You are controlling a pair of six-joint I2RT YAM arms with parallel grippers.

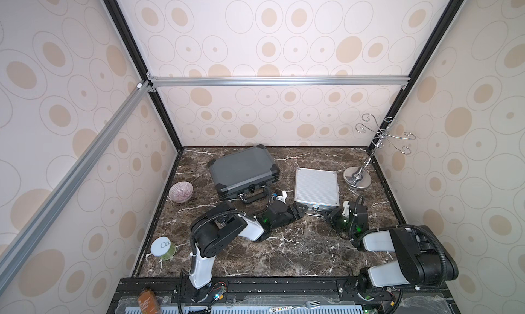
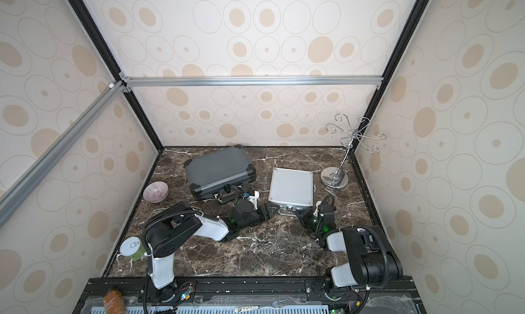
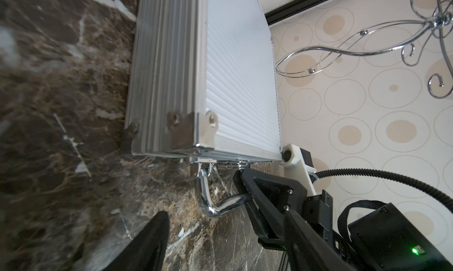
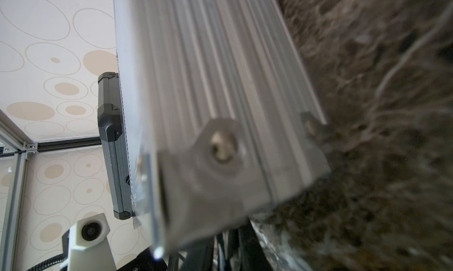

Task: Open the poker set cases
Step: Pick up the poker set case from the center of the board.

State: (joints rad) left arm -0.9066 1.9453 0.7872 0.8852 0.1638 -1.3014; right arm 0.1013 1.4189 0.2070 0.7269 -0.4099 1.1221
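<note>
The silver case [image 1: 316, 184] lies shut, right of centre on the surface [image 1: 284, 247], and with the right end effector [image 3: 245, 193] clamped on its chrome handle [image 3: 213, 208] and the left end effector [image 1: 301, 210] standing jaws apart by the near-left corner, a pull might merely drag it.

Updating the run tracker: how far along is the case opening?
Done: nothing; grey case and silver case both lie closed. In hand: right gripper shut on the silver case's handle, left gripper open by its front corner. Left: both lids.
</note>
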